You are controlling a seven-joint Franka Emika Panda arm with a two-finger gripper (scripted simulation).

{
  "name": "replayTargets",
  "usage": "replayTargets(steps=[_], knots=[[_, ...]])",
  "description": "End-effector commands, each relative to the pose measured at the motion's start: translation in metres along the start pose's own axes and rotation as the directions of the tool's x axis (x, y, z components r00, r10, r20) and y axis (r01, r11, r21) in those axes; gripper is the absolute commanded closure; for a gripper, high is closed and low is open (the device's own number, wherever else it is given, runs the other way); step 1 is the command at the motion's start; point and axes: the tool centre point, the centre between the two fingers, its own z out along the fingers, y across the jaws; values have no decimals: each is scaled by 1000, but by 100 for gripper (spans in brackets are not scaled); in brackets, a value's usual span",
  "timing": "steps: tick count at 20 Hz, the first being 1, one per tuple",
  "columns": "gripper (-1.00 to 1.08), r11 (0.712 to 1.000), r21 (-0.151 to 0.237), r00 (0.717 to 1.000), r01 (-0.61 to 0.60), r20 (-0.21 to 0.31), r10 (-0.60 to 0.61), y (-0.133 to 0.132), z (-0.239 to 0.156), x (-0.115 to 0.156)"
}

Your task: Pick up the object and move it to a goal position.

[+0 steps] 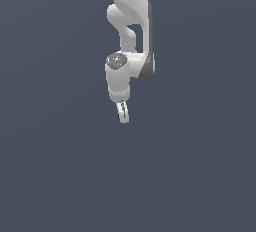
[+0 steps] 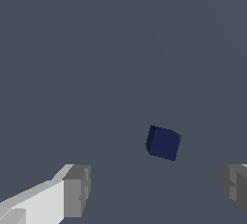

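A tiny dark navy-blue block (image 2: 163, 143) shows in the wrist view, lying on the flat grey surface. It sits beyond the gap between my two fingers, closer to one finger than the other, and touches neither. My gripper (image 2: 157, 189) is open, with one grey fingertip pad (image 2: 77, 191) and the other (image 2: 236, 187) far apart. In the exterior view the white arm hangs down in the middle and the gripper (image 1: 123, 115) points downward. The block does not show in the exterior view.
The flat grey surface (image 1: 60, 166) fills both views. No other object shows.
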Motion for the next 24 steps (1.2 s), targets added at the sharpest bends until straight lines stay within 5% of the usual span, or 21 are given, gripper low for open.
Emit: replayTargets(steps=[1,11,24], knots=[[-92,998,-1,998,-68,-2,68,5,4,1],[-92,974,-3,974,-225,-7,225,19,13,2],[-92,970,-4,970,-242,-8,242,21,28,3]])
